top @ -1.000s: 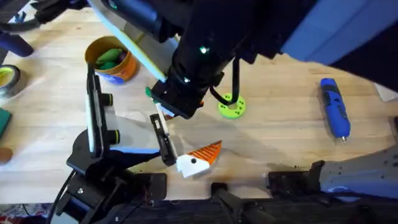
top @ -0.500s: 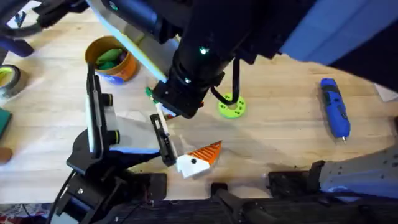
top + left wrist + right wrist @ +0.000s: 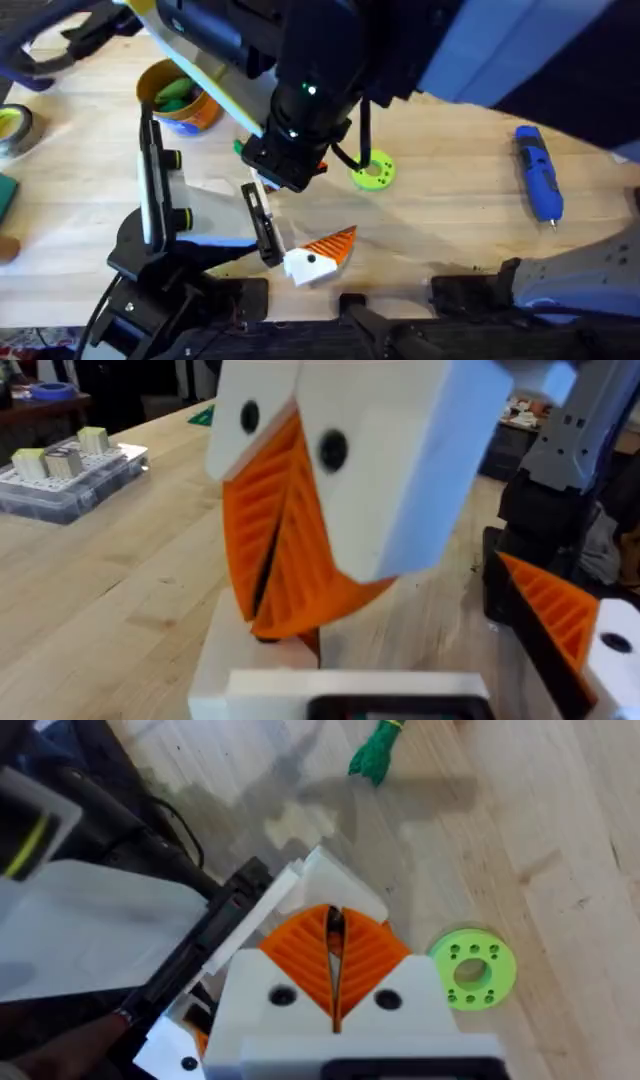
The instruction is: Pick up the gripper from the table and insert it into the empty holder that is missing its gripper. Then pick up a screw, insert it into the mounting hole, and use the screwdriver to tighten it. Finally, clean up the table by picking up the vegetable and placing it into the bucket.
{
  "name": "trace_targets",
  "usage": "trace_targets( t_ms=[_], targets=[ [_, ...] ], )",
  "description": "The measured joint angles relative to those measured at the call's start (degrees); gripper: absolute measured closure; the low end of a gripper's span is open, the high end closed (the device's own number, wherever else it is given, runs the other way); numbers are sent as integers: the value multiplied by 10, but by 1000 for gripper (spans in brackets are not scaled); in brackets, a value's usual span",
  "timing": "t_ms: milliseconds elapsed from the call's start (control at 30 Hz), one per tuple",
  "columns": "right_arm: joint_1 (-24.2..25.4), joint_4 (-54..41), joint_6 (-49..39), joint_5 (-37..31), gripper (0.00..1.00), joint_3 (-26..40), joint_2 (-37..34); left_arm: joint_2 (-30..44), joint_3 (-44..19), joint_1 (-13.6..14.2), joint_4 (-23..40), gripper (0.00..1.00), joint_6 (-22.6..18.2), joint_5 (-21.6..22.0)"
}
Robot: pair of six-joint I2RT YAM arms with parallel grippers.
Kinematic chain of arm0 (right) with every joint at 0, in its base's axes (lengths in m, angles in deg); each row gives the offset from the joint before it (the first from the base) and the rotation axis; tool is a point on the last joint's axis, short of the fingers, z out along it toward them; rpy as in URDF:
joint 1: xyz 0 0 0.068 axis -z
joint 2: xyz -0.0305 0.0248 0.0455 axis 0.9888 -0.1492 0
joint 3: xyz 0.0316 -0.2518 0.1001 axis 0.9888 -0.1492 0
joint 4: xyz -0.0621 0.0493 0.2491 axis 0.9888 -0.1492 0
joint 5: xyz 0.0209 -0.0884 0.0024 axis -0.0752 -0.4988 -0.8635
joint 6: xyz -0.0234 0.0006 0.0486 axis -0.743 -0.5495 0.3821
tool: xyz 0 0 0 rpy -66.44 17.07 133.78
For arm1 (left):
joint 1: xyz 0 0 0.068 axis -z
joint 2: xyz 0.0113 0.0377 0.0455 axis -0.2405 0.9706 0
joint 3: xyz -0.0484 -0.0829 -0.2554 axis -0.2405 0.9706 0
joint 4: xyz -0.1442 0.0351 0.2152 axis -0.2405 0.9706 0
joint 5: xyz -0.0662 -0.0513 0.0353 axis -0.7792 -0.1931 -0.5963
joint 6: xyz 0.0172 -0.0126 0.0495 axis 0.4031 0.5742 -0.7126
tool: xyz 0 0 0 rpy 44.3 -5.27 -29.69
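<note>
Gripper [image 3: 322, 255] [image 3: 565, 625]: white block with an orange ribbed finger. It sits at the end of a black rail [image 3: 264, 225], on the near side of the right gripper [image 3: 285, 172] [image 3: 335, 965] and just clear of it.

Right gripper: hangs well above the worktop [image 3: 450, 215], orange pads pressed together. A small dark bit shows at the tips; what it is cannot be told.

Left gripper [image 3: 300, 250]: open.

Green disc with holes [image 3: 372, 172] [image 3: 472, 968]: just beside the right gripper, on its right.

Small green piece [image 3: 378, 750]: on the worktop near that gripper.

Screwdriver [image 3: 537, 172]: blue, lying flat, well apart to the right.

Bucket [image 3: 205, 112]: orange, well off to the left, green vegetable [image 3: 175, 92] inside.

Tape roll [image 3: 12, 128]: farther left.
</note>
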Motion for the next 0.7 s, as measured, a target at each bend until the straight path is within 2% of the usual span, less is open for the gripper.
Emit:
trace_targets(
  t_ms=[100, 133, 200, 333, 367, 567, 700],
  targets=[
    [0, 0, 0, 0, 981, 0, 0, 0, 0, 0, 0, 6, 0, 0],
    [0, -1, 0, 0, 915, 0, 0, 0, 0, 0, 0, 6, 0, 0],
    [0, -2, -1, -1, 697, 0, 0, 0, 0, 0, 0, 6, 0, 0],
    [7, -9, -3, -18, 108, 1, 2, 0, 0, 0, 0, 6, 0, 2],
    [12, -11, -4, -21, 33, 1, 4, 0, 0, 0, -1, 6, 0, 2],
    [31, -33, -4, -12, 7, 1, 23, 0, 0, 0, -1, 6, -2, 2],
    [64, -51, -4, -9, 7, 1, 54, 0, 0, 0, -1, 6, -2, 2]
  ],
)
